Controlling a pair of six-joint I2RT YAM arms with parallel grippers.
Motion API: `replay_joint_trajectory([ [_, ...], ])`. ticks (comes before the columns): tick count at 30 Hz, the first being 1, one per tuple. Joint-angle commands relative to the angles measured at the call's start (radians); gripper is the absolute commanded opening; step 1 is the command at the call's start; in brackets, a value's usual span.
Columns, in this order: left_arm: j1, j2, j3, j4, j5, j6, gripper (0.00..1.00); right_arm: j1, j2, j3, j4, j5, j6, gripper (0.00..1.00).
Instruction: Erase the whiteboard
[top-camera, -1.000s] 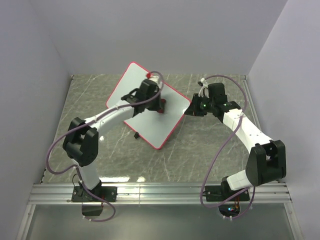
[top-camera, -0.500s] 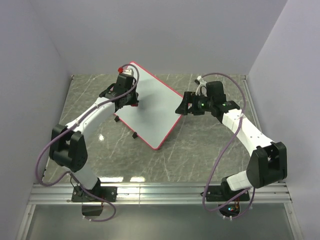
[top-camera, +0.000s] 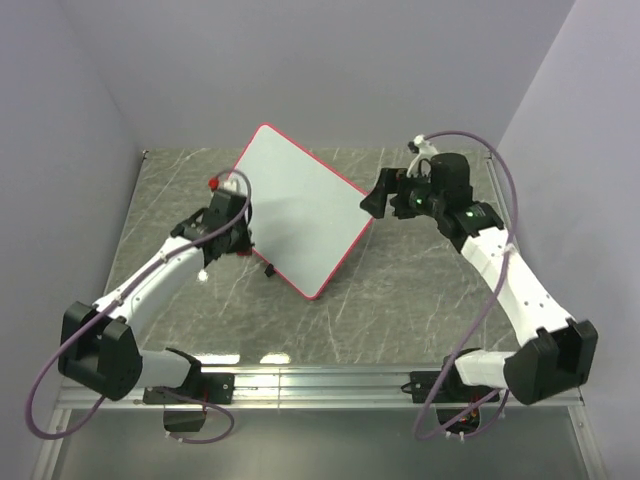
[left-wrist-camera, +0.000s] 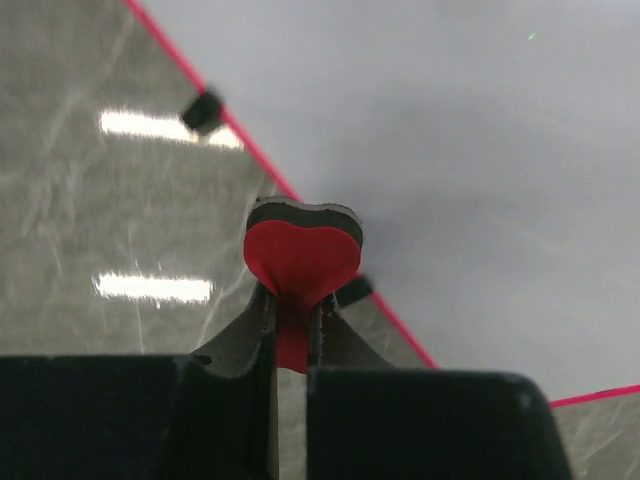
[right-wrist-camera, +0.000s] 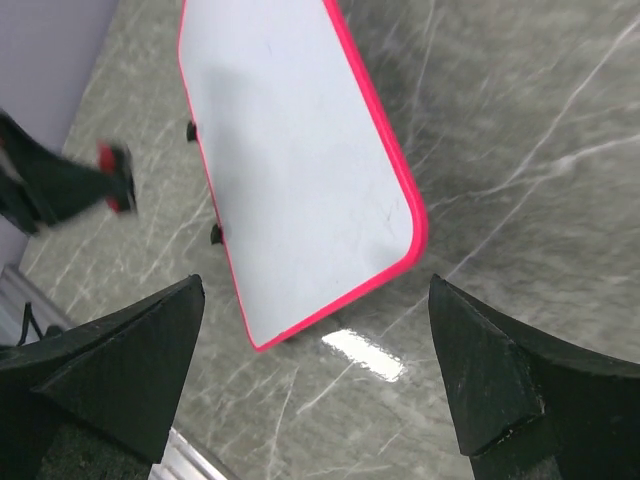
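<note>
The whiteboard (top-camera: 300, 215) lies slanted on the table, white with a thin red frame. Small black clips (left-wrist-camera: 203, 110) sit on its left edge. Faint thin marks show near its lower corner (right-wrist-camera: 385, 215). My left gripper (top-camera: 218, 192) hangs over the table just left of that clipped edge. It is shut on a red heart-shaped eraser (left-wrist-camera: 303, 260) with a dark felt layer, which also shows in the right wrist view, eraser (right-wrist-camera: 115, 178). My right gripper (top-camera: 370, 203) hovers by the board's right corner, its jaws wide apart and holding nothing, with the whiteboard (right-wrist-camera: 290, 170) below and beyond the right gripper (right-wrist-camera: 320, 400).
The grey marbled table (top-camera: 420, 290) is closed in by pale walls at the back and on both sides. An aluminium rail (top-camera: 320, 385) with the arm bases runs along the near edge. Bright lamp glare lies on the table by the board's lower corner (right-wrist-camera: 365, 352).
My left gripper has swept with the eraser from the middle of the board leftward, off its clipped edge. My right gripper has opened wide and drawn back a little from the board's right corner.
</note>
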Motion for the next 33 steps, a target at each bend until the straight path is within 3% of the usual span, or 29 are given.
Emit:
replay_joint_trajectory([
  [1, 0.001, -0.074, -0.176, -0.076, 0.065, -0.112, 0.11, -0.017, -0.086, 0.058, -0.047, 0.09, -0.032, 1.0],
  [6, -0.025, -0.134, -0.321, -0.037, 0.116, -0.184, 0.31, -0.027, -0.201, -0.023, -0.073, 0.111, -0.014, 1.0],
  [9, -0.028, -0.07, -0.284, -0.077, 0.094, -0.228, 0.35, -0.034, -0.261, -0.101, -0.071, 0.102, 0.001, 1.0],
  [13, -0.03, -0.001, -0.278, -0.063, 0.132, -0.277, 0.5, -0.036, -0.319, -0.171, -0.071, 0.084, 0.006, 1.0],
  [15, -0.031, 0.004, -0.277, -0.068, 0.145, -0.302, 0.52, -0.036, -0.338, -0.183, -0.074, 0.087, 0.006, 1.0],
  [16, -0.034, 0.002, -0.263, -0.094, 0.142, -0.305, 0.61, -0.036, -0.352, -0.188, -0.079, 0.09, 0.006, 1.0],
  [22, -0.059, -0.056, -0.148, -0.247, 0.057, -0.282, 0.63, -0.037, -0.393, -0.214, -0.07, 0.079, 0.03, 1.0],
  [26, -0.059, -0.082, -0.065, -0.293, 0.08, -0.221, 0.61, -0.036, -0.433, -0.209, -0.073, 0.084, 0.047, 1.0],
  [30, -0.06, -0.061, 0.106, -0.378, 0.056, -0.178, 0.6, -0.037, -0.496, -0.185, -0.1, 0.099, 0.075, 1.0],
  [33, -0.062, -0.028, 0.338, -0.428, 0.04, -0.15, 0.59, -0.036, -0.554, -0.21, -0.082, 0.094, 0.139, 1.0],
])
